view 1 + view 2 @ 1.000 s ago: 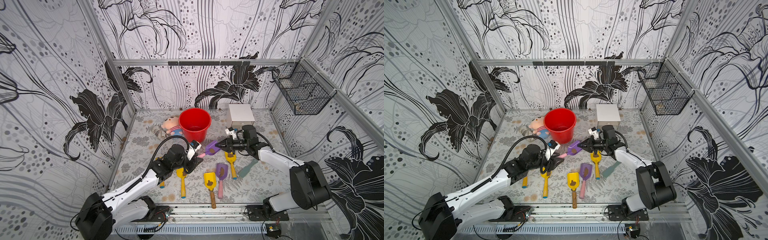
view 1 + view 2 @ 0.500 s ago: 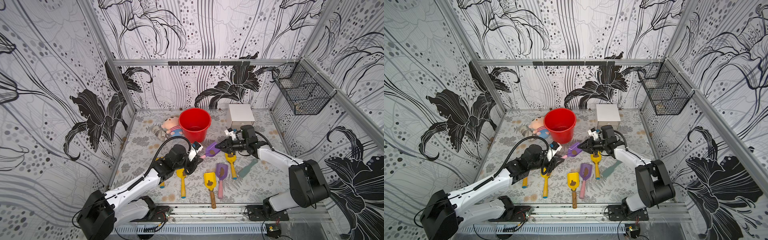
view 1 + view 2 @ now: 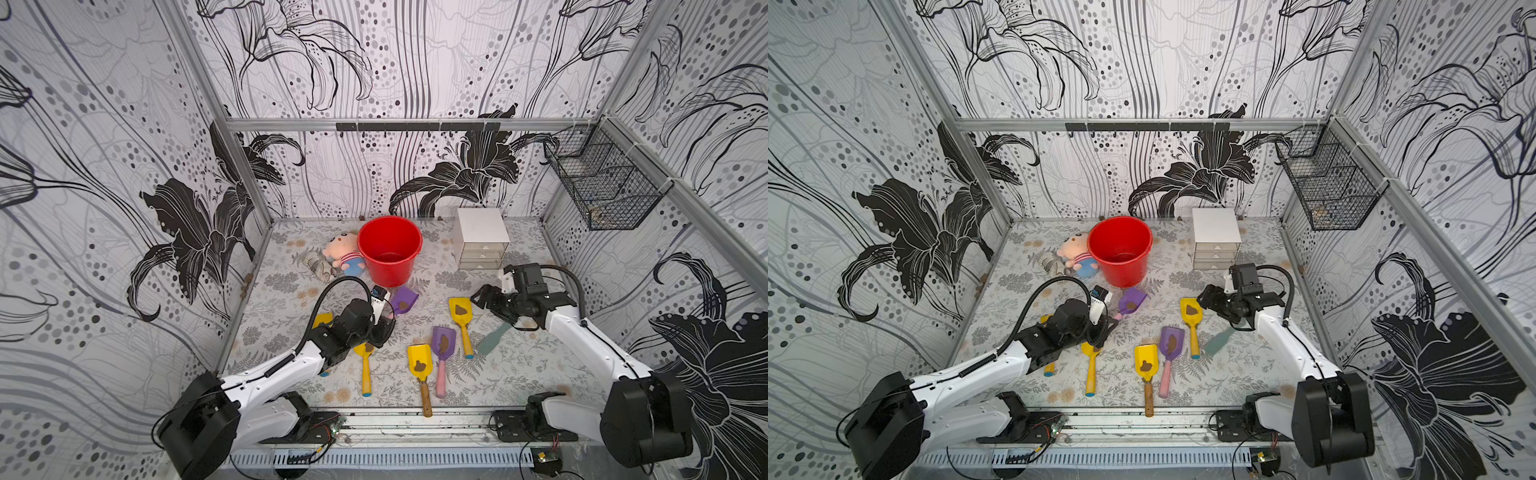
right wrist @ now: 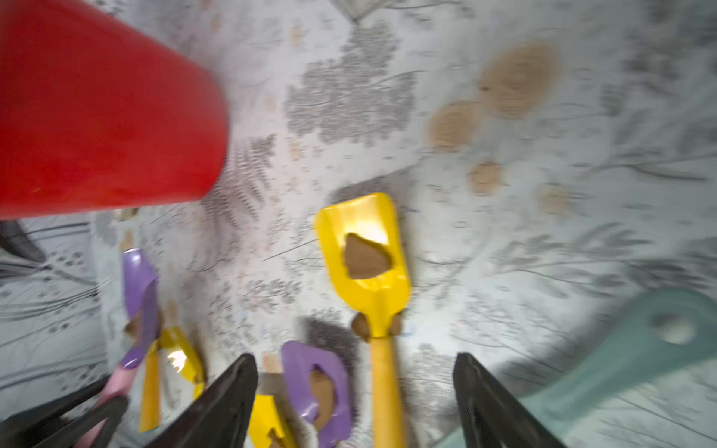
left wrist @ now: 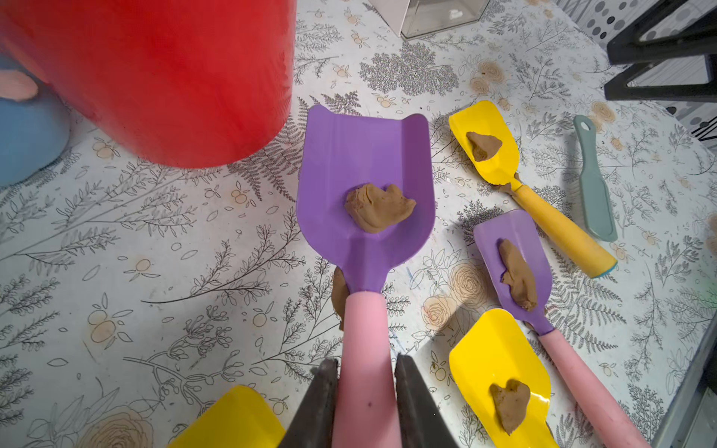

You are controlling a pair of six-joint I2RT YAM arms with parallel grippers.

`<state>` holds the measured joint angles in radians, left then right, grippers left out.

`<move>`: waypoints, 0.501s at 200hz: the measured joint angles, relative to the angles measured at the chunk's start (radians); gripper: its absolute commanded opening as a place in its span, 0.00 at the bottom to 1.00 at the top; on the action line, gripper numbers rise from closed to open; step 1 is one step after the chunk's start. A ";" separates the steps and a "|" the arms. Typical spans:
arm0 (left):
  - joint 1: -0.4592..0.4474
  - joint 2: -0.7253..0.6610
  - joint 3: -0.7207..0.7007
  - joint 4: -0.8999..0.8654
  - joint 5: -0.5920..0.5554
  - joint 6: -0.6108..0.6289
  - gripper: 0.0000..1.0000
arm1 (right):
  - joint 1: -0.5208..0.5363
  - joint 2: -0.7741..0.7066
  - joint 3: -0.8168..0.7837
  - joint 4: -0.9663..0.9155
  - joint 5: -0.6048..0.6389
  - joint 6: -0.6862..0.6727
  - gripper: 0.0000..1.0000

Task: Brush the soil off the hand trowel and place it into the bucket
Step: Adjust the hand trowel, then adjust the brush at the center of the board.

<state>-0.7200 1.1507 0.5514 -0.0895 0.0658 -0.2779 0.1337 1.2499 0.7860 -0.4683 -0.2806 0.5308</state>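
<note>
My left gripper [image 5: 366, 364] is shut on the pink handle of a purple hand trowel [image 5: 364, 174], also seen in both top views [image 3: 404, 300] [image 3: 1132, 300]. A brown clump of soil [image 5: 378, 207] lies on its blade. The blade points past the right side of the red bucket [image 3: 390, 249] [image 3: 1120, 249] [image 5: 155, 77], just in front of it. My right gripper [image 4: 355, 358] [image 3: 484, 299] is open and holds nothing. It hangs to the right, above a yellow trowel [image 4: 364, 252] with soil on it. A teal brush [image 3: 494, 338] [image 4: 640, 357] lies on the mat beside that gripper.
Several more trowels with soil lie on the mat: yellow [image 3: 459, 309], purple [image 3: 444, 338], yellow [image 3: 419, 361], and yellow [image 3: 365, 365] under my left arm. A white drawer box [image 3: 482, 237] stands right of the bucket, a plush toy [image 3: 343, 253] left of it. A wire basket [image 3: 602, 187] hangs on the right wall.
My right gripper let go of the purple trowel's blade, opened wide and drew back to the right. My left gripper closed on the trowel's pink handle.
</note>
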 measured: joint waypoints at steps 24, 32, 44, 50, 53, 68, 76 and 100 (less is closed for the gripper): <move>-0.008 0.028 0.001 0.033 -0.003 -0.007 0.00 | -0.021 0.138 0.019 -0.014 0.036 -0.037 0.84; -0.010 0.037 0.001 0.040 -0.002 -0.008 0.00 | -0.024 0.188 0.034 -0.018 0.040 -0.051 0.84; -0.014 0.047 0.001 0.049 -0.002 -0.008 0.00 | -0.034 0.243 0.059 -0.025 0.039 -0.066 0.84; -0.014 0.050 0.001 0.052 -0.002 -0.009 0.00 | -0.041 0.266 0.071 -0.027 0.039 -0.073 0.84; -0.015 0.050 0.001 0.053 -0.002 -0.010 0.00 | -0.047 0.277 0.077 -0.028 0.038 -0.075 0.84; -0.015 0.051 0.001 0.061 -0.002 -0.013 0.00 | -0.072 0.304 0.090 -0.033 0.034 -0.080 0.84; -0.015 0.051 0.001 0.068 -0.002 -0.016 0.00 | -0.085 0.305 0.090 -0.047 0.035 -0.080 0.84; -0.015 0.050 0.000 0.079 -0.002 -0.023 0.00 | -0.112 0.303 0.081 -0.091 0.035 -0.080 0.83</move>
<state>-0.7353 1.2007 0.5518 -0.0101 0.0639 -0.3008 0.0219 1.5524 0.8669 -0.5594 -0.2459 0.4507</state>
